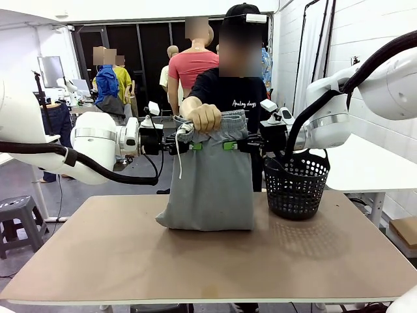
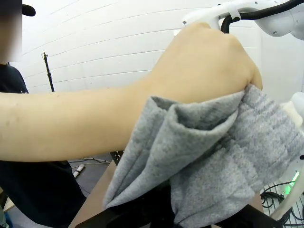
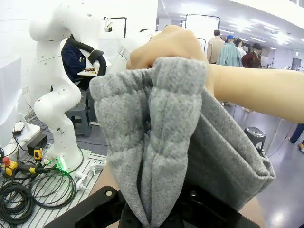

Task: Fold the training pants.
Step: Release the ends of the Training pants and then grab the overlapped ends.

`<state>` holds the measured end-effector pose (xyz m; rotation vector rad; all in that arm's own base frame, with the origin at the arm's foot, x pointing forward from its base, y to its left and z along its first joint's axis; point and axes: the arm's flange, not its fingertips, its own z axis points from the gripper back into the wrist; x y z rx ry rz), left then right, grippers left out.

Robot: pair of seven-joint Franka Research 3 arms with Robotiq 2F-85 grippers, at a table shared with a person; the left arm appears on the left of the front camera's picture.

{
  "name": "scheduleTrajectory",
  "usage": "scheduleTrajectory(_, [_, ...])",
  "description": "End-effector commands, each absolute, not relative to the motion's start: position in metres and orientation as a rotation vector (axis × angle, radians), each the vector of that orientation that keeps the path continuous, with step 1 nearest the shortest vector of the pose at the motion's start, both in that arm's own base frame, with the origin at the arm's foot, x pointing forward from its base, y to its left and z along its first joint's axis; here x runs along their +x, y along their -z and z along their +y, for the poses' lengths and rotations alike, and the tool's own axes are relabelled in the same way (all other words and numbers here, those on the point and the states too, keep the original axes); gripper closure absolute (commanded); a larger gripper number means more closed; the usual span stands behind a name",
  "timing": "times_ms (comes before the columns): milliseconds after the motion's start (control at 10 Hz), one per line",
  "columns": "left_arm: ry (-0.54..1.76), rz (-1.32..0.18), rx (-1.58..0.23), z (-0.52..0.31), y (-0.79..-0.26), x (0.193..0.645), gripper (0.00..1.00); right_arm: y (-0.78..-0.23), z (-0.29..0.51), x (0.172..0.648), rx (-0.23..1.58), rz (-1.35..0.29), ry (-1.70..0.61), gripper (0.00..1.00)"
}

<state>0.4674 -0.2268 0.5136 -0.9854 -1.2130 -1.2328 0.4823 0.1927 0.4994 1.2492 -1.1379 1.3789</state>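
Both clamped on the training pants (image 1: 207, 186), my left gripper (image 1: 194, 146) and right gripper (image 1: 231, 145) could lose the jersey if the person's hand (image 1: 204, 117) tugs upward.

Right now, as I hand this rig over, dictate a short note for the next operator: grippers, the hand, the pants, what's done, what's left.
Left gripper: shut on the training pants at the waistband, robot's left side.
Right gripper: shut on the waistband's other side.
Person's hand: gripping the bunched waistband top between them.
Pants: hanging, lower end resting on the table, beside the black basket.
Done: pants lifted and held up.
Left: lay them down as a finished fold, then release.
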Motion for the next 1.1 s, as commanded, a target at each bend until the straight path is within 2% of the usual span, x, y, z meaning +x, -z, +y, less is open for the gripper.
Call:
scheduleTrajectory(0, [1.237, -1.233, -0.98, -0.2263, -0.515, 0.4654, 1.0, -0.4995, 0.1929, 0.48, 1.254, -1.144, -1.378, 1.0])
scheduleTrajectory(1000, [1.237, -1.233, -0.98, -0.2263, -0.515, 0.4654, 1.0, -0.4995, 0.1929, 0.48, 1.254, -1.144, -1.378, 1.0])
